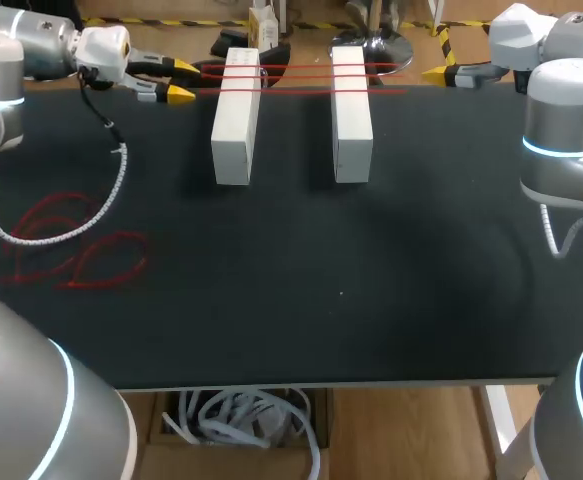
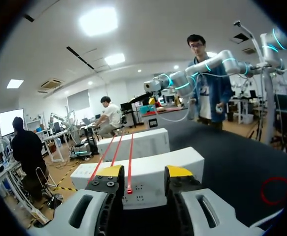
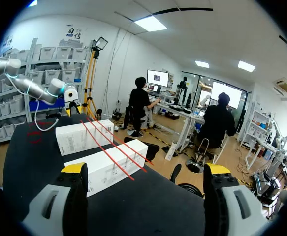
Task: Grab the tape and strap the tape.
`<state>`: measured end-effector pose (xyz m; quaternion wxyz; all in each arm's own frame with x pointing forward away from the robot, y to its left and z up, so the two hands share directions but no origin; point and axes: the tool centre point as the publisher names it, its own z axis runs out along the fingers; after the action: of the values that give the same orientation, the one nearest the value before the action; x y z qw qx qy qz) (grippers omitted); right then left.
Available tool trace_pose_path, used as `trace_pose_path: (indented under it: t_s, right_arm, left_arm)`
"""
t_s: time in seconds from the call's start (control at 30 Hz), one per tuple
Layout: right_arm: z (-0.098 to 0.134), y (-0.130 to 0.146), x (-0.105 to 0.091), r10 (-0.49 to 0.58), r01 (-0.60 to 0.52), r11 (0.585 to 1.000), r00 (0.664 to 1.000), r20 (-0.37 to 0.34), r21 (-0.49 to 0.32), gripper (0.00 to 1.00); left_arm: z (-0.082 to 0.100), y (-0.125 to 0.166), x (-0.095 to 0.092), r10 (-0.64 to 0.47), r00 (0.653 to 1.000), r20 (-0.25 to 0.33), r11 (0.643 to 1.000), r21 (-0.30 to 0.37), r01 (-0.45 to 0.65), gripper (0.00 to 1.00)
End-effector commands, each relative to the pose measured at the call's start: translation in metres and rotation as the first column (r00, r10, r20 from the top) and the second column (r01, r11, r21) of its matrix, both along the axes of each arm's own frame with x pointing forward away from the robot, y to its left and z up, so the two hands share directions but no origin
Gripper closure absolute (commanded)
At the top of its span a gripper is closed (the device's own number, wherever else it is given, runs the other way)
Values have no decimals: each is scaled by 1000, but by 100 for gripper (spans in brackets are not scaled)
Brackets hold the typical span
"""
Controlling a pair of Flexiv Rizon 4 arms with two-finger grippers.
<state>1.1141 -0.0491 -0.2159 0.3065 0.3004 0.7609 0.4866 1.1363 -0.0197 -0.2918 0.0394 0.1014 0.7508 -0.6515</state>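
Two white rectangular blocks stand side by side with a gap between them on the far half of the black bench (image 1: 321, 300): left block (image 1: 237, 115) and right block (image 1: 352, 110), each with its long sides running front to back. Three thin red tape strips (image 1: 301, 72) lie straight and roughly parallel across the far ends of both blocks, bridging the gap and overhanging a little at each outer side. Several loose red tape loops (image 1: 71, 250) lie flat on the left part of the bench, well apart from the blocks. A white coiled cable (image 1: 111, 190) from the left arm trails over them. Left fingers (image 1: 181, 94): at the far left corner, yellow tips pointed at the left block, near the strips' left ends. They are spread apart and hold nothing. In the left wrist view the end of one strip lies between these fingers (image 2: 110, 170), with the left block just ahead. Whether that strip touches the finger beside it cannot be told. Right fingers (image 1: 436, 72): at the far right edge, pointed toward the right block, near the strips' right ends. In the right wrist view these fingers (image 3: 74, 168) stand wide apart with nothing between them, both blocks and the strips ahead.
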Motion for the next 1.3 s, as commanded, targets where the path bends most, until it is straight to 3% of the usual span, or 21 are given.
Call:
trace_pose_path:
  t_s: [0.03,0.2,0.37,0.53,1.07,1.3]
  right_arm:
    - [0,-1,0,2,-2,1000,1000,0,1,0]
    - [0,-1,0,2,-2,1000,1000,0,1,0]
    - [0,-1,0,2,-2,1000,1000,0,1,0]
    - [0,-1,0,2,-2,1000,1000,0,1,0]
    - [0,-1,0,2,-2,1000,1000,0,1,0]
    - [0,-1,0,2,-2,1000,1000,0,1,0]
  left_arm:
    - [-10,1,9,-88,996,-25,994,-59,86,72]
    - [-16,-1,12,-84,995,-46,994,-69,80,72]
    - [-21,-1,14,-79,995,-57,994,-74,75,79]
    - [-25,2,17,-73,995,-72,995,-74,68,70]
    - [-33,-3,34,-56,996,-73,994,-93,49,84]
    - [-34,-4,37,-62,995,-72,994,-94,56,81]
